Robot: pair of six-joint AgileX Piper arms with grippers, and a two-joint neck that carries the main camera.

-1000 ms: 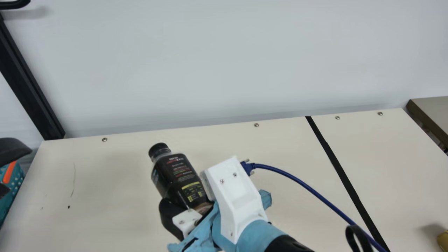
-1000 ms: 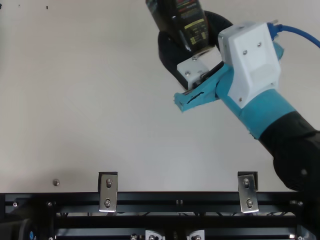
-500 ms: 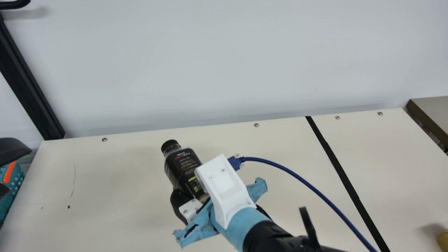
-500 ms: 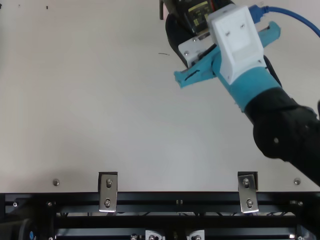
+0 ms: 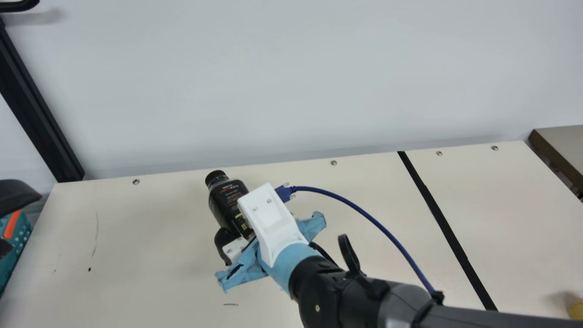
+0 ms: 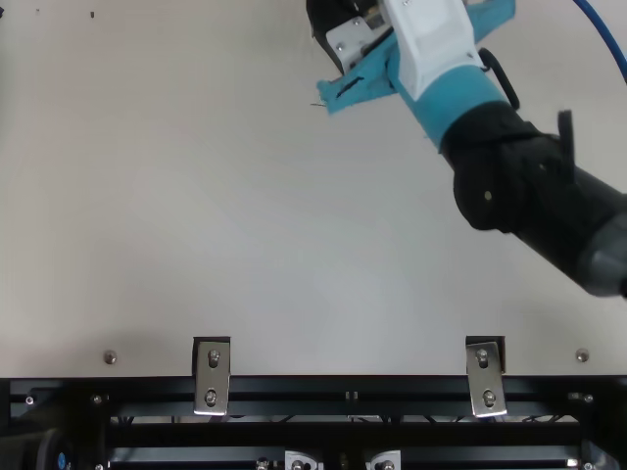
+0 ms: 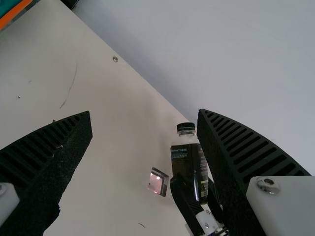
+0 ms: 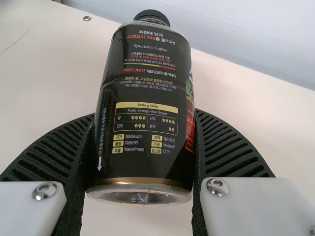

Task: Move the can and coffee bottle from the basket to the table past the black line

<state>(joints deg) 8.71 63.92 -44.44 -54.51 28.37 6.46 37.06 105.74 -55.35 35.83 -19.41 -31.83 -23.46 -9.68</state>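
Note:
In the main view my right gripper (image 5: pixel 225 242) is shut on the dark coffee bottle (image 5: pixel 227 205), left of the black line (image 5: pixel 448 228). The right wrist view has the bottle (image 8: pixel 142 108) squeezed between both fingers of the right gripper (image 8: pixel 145 147), black cap at the far end. Whether its base touches the table I cannot tell. At the main view's left edge, my left gripper (image 5: pixel 26 222) stands open beside a teal dotted container (image 5: pixel 13 230). Nothing is between the tips of the left gripper (image 7: pixel 144 112) in its wrist view, where the held bottle (image 7: pixel 189 169) appears farther off.
A yellow object (image 5: pixel 577 310), partly cut off, is past the black line at the main view's right edge. A blue cable (image 5: pixel 364 214) arcs from the right wrist. A pale wall (image 5: pixel 291 82) rises behind the table, and a small shiny square (image 7: pixel 158 182) lies near the bottle.
The right arm has carried the bottle farther back toward the wall, with a slight shift right and then left. My left gripper has kept still.

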